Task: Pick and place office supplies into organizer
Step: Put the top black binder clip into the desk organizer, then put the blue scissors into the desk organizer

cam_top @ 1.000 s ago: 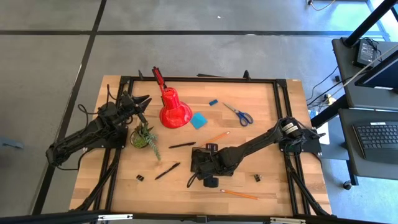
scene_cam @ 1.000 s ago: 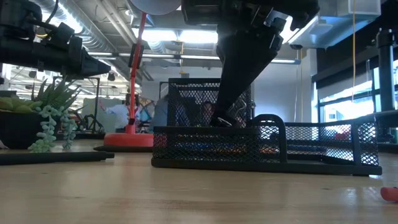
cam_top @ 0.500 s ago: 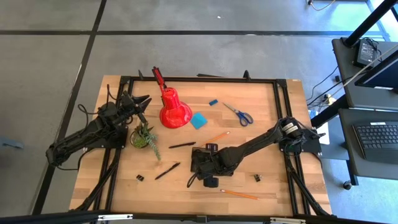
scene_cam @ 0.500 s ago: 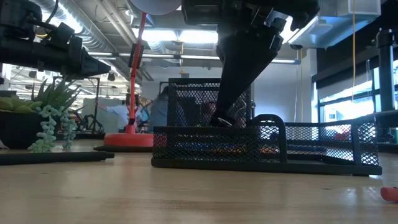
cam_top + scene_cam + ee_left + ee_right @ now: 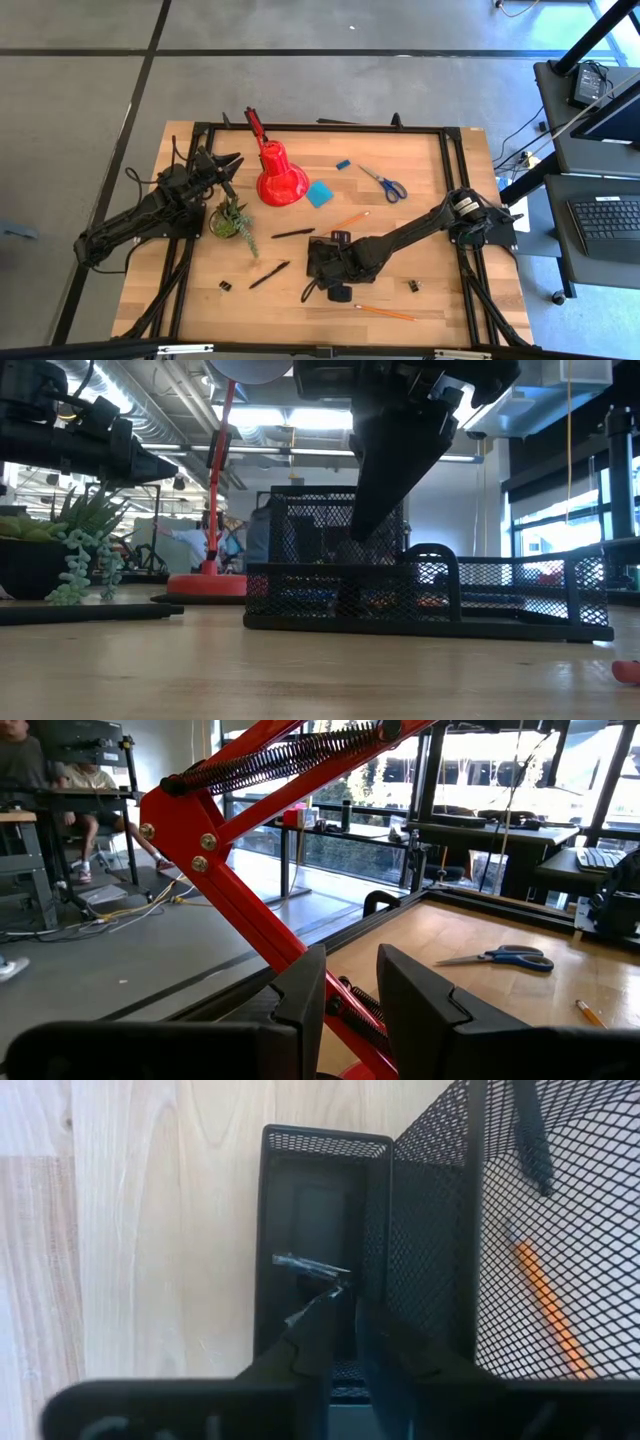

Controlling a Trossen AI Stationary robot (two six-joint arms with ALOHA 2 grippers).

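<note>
Right gripper (image 5: 340, 1320) over black wire-mesh organizer (image 5: 430, 1230), mid pale-wood counter (image 5: 430, 170); fingers parted by a slit above a binder clip (image 5: 312, 1268) in the narrow end compartment. Left gripper (image 5: 350, 990) beside red lamp's (image 5: 280, 178) sprung arm, fingers slightly apart, empty

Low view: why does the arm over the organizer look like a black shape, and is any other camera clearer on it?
Low view: backlit by ceiling lights and windows, so the right gripper and organizer read as silhouettes. Right wrist view: evenly lit, mesh sharp, a small metal piece sits in a compartment beyond the blurred fingers. High view: even light, soft shadows.
</note>
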